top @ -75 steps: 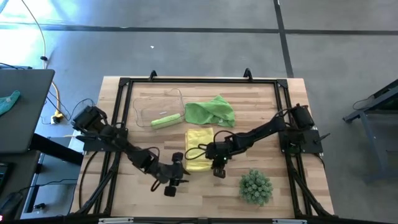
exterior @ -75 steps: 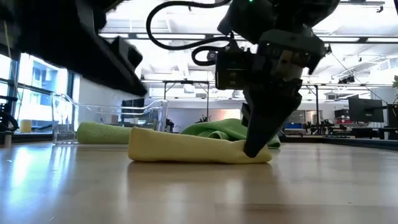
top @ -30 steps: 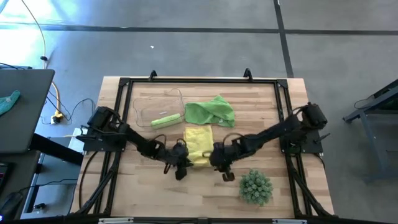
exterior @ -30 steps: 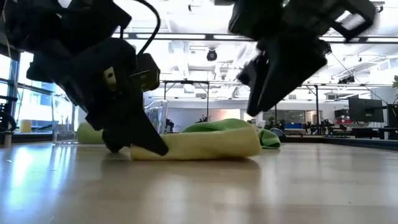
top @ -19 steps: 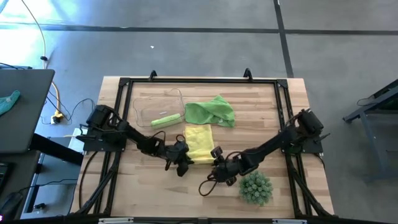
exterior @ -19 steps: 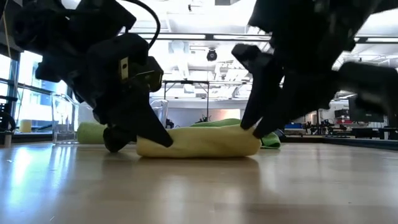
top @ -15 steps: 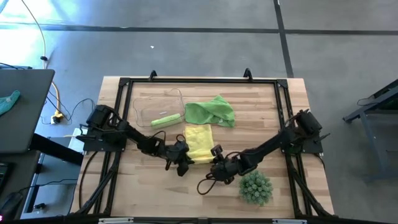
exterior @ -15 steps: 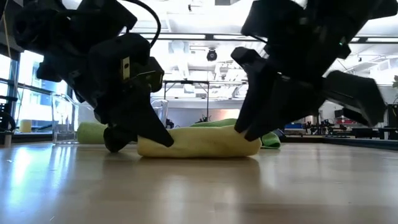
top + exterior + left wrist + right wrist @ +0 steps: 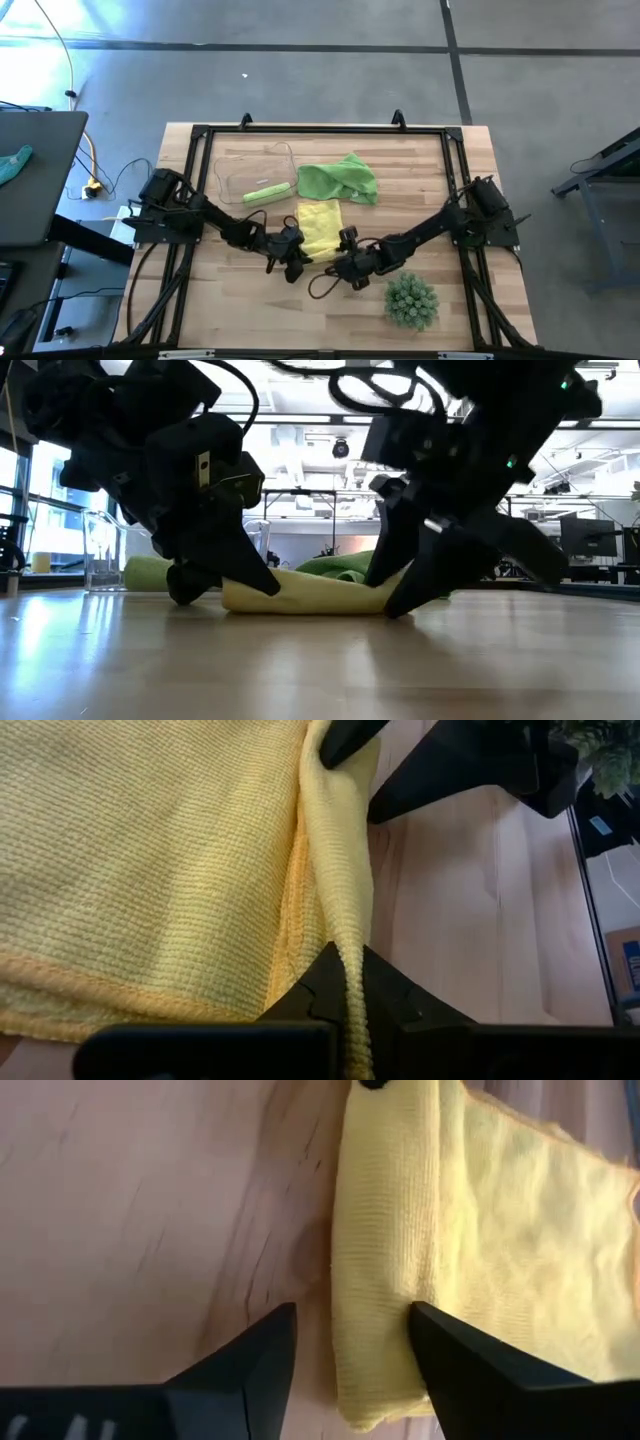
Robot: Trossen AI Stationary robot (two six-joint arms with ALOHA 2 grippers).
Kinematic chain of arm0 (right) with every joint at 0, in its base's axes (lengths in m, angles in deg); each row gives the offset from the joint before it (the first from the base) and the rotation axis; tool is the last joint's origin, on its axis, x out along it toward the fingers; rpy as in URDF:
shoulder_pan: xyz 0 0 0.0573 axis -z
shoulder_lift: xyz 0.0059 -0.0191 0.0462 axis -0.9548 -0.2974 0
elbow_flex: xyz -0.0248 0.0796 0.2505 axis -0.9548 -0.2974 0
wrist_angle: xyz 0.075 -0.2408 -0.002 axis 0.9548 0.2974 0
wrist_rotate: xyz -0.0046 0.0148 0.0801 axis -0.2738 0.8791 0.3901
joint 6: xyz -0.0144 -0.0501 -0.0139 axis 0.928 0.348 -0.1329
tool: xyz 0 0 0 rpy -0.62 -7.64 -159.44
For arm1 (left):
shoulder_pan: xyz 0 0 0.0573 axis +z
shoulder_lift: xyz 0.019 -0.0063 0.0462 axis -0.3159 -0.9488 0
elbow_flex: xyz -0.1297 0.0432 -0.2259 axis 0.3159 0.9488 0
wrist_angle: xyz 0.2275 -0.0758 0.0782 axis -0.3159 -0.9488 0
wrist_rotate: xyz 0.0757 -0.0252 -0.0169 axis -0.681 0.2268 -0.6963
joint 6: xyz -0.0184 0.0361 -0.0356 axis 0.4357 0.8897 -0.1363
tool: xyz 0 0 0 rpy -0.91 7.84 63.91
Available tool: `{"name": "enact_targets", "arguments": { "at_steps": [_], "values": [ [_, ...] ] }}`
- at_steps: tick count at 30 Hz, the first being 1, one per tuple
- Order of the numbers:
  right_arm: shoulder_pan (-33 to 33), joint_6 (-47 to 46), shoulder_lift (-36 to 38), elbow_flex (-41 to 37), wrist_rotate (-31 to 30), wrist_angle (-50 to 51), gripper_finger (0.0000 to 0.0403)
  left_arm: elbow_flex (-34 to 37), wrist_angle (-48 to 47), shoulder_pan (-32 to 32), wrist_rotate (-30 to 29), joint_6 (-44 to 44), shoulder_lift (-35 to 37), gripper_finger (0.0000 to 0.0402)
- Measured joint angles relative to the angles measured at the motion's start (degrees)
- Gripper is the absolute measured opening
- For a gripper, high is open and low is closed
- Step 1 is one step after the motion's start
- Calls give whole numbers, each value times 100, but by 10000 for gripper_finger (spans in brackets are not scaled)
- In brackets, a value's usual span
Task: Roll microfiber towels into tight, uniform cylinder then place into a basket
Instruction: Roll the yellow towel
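Yellow towel [image 9: 321, 230]: lies flat near the table's middle, its near edge folded into a thick roll; the roll shows as a low yellow ridge in the low view [image 9: 310, 594].
Left gripper [image 9: 293, 264]: at the roll's left end, fingers closed on a pinched ridge of the yellow towel, as the left wrist view shows [image 9: 352, 995].
Right gripper [image 9: 345, 266]: at the roll's right end, fingers spread apart; in the right wrist view [image 9: 352, 1342] the roll's end lies between the two fingers, and whether they touch it cannot be told.
Basket [image 9: 228, 170]: clear tub at the table's far left part, well apart from both grippers.
Rolled green towel [image 9: 267, 193]: a lime cylinder lying at the basket's near edge; whether it sits wholly inside cannot be told.
Loose green towel [image 9: 338, 178]: crumpled heap just beyond the yellow towel, beside the basket on its right; in the low view [image 9: 340, 568] it rises behind the roll.
Plant [image 9: 411, 300]: spiky green ball on the table's near right, close beside the right arm's forward links.
Cable [image 9: 324, 285]: a dark loop hanging from the right wrist, in the air above the table, seen just in front of the roll in the high view.
Obstructions: in the low view both grippers cover the roll's ends and much of the basket.
Table [image 9: 240, 310]: light wood slats inside a black frame.
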Motion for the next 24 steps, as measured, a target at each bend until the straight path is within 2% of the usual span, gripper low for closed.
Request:
{"name": "enact_targets", "arguments": {
  "at_steps": [5, 8, 19, 24],
  "values": [
    [163, -452, -37, 21, 185, 161, 188, 13, -40, 0, 103, 162, 88, 6],
    [263, -821, -42, 21, 606, 242, 188, 22, -144, 0, 88, 365, 234, 22],
    [441, -1609, -53, -99, 1253, 291, 187, 24, -1430, -34, -16, 2071, 1318, 158],
    [435, -1622, -57, -109, 1255, 258, 187, 22, -1536, -284, -222, 3290, 2018, 175]
  ]
}}
